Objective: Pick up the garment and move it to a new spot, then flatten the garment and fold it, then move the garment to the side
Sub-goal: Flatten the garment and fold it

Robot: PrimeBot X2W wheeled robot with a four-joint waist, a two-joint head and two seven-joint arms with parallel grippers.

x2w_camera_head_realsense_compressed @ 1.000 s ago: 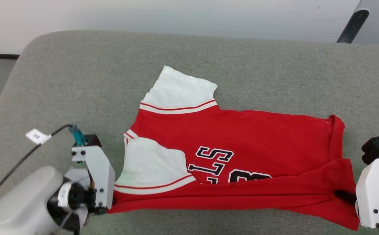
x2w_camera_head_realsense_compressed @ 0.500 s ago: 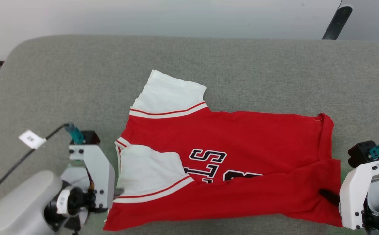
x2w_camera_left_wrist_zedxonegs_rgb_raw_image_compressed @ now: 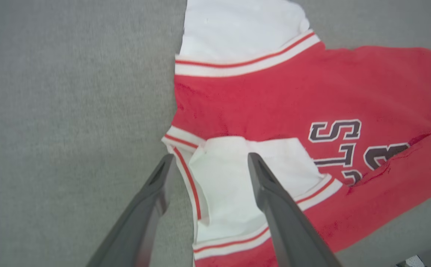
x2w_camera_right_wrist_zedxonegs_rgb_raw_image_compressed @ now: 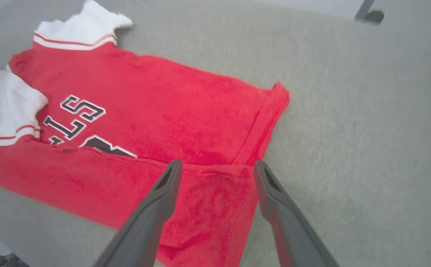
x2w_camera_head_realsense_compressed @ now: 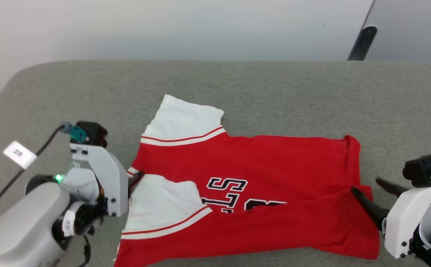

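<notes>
The garment [x2w_camera_head_realsense_compressed: 260, 163] lies flat on the grey table [x2w_camera_head_realsense_compressed: 275, 92], a red jersey with white sleeves. Its near long edge is folded up over the lower part of the black lettering [x2w_camera_head_realsense_compressed: 226, 189]. My left gripper [x2w_camera_head_realsense_compressed: 137, 178] stands open just above the collar end, and the left wrist view has its fingers [x2w_camera_left_wrist_zedxonegs_rgb_raw_image_compressed: 211, 157] straddling the near white sleeve [x2w_camera_left_wrist_zedxonegs_rgb_raw_image_compressed: 230, 185] without touching it. My right gripper [x2w_camera_head_realsense_compressed: 365, 186] is open over the hem end; in its wrist view the gripper [x2w_camera_right_wrist_zedxonegs_rgb_raw_image_compressed: 218, 163] hovers above the red hem corner [x2w_camera_right_wrist_zedxonegs_rgb_raw_image_compressed: 215, 207].
The table's rounded back left corner [x2w_camera_head_realsense_compressed: 11, 85] lies well away from the garment. A dark post [x2w_camera_head_realsense_compressed: 362, 42] rises behind the back right. A cable with a white tag [x2w_camera_head_realsense_compressed: 17, 153] trails from my left wrist. Bare grey surface lies beyond and right of the garment.
Both grippers went from shut on the garment's near edge to open, letting it drop, and both have lifted slightly. The head camera shifted, so the whole scene sits lower and further left.
</notes>
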